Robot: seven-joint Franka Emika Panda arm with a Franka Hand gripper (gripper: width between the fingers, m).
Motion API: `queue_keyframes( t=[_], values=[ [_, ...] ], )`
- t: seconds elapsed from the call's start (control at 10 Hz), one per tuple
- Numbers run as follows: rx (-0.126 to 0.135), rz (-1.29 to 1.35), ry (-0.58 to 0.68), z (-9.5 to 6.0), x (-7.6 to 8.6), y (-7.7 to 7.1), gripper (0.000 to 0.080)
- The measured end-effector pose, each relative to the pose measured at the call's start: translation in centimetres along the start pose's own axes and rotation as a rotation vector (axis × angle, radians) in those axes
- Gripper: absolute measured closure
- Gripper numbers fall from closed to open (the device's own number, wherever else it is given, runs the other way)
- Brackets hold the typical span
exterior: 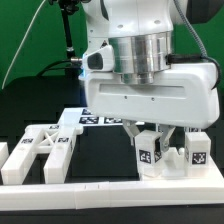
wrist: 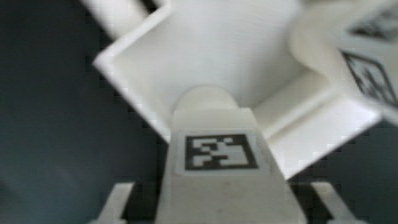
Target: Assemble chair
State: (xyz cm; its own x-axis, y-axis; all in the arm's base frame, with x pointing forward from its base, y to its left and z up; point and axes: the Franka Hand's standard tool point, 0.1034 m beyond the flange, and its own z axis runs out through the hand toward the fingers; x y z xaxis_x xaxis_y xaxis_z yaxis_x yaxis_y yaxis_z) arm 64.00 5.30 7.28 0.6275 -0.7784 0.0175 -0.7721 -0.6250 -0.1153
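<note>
Exterior view first. The big white gripper (exterior: 150, 140) fills the middle of the shot and points straight down over a small upright leg bar (exterior: 150, 153), which has a black-and-white tag facing the camera. There's one finger on each side of that bar, really close. Honestly, I cannot tell if they're actually pinching it or sitting a hair off it.

Just beside the bar, at about 3 o'clock from it, a second tagged block (exterior: 197, 152) is also standing upright. Well apart at 9 o'clock, the cross-braced frame (exterior: 40, 150) lies flat on the dark table (exterior: 25, 125). A flat slab (exterior: 92, 119) with tags on top lies at roughly 11 o'clock from the bar, partly tucked behind the gripper. A long low border rail (exterior: 100, 190) runs across the front at 6 o'clock.

Wrist view: the leg bar (wrist: 217, 150) sits dead centre between the fingers, tag facing the camera. Past it there's a broad white part (wrist: 214, 70) on the dark surface. Another tagged piece (wrist: 365, 75) shows off to one side, but it's pretty blurry. Whether the fingers touch the bar doesn't show here either.
</note>
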Motion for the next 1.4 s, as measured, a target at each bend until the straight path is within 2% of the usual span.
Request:
queue_keyframes(
  t=[0.1, 0.2, 0.4, 0.5, 0.6, 0.7, 0.8, 0.9, 1.0, 1.3, 1.4],
  values=[
    [-0.018, 0.208, -0.017, -0.22, -0.28, -0.4, 0.0515],
    [-0.003, 0.417, -0.038, -0.15, -0.09, -0.63, 0.0514],
    [0.017, 0.636, -0.059, 0.2, 0.13, -0.56, 0.0514],
    [0.017, 0.634, -0.059, 0.23, 0.1, -0.55, 0.0442],
    [0.017, 0.576, -0.057, 0.26, 0.08, -0.52, 0.0442],
    [0.007, 0.448, -0.047, 0.49, -0.13, -0.38, 0.0252],
    [0.008, 0.252, -0.041, 0.54, -0.02, -0.31, 0.0252],
    [0.009, 0.024, -0.034, 0.37, 0.13, -0.45, 0.0172],
    [0.01, -0.145, -0.039, 0.27, -0.17, -0.6, 0.0172],
    [0.011, -0.354, -0.043, 0.35, -0.23, -0.45, 0.0151],
    [0.001, -0.481, -0.032, 0.44, -0.08, -0.4, 0.0151]
  ],
)
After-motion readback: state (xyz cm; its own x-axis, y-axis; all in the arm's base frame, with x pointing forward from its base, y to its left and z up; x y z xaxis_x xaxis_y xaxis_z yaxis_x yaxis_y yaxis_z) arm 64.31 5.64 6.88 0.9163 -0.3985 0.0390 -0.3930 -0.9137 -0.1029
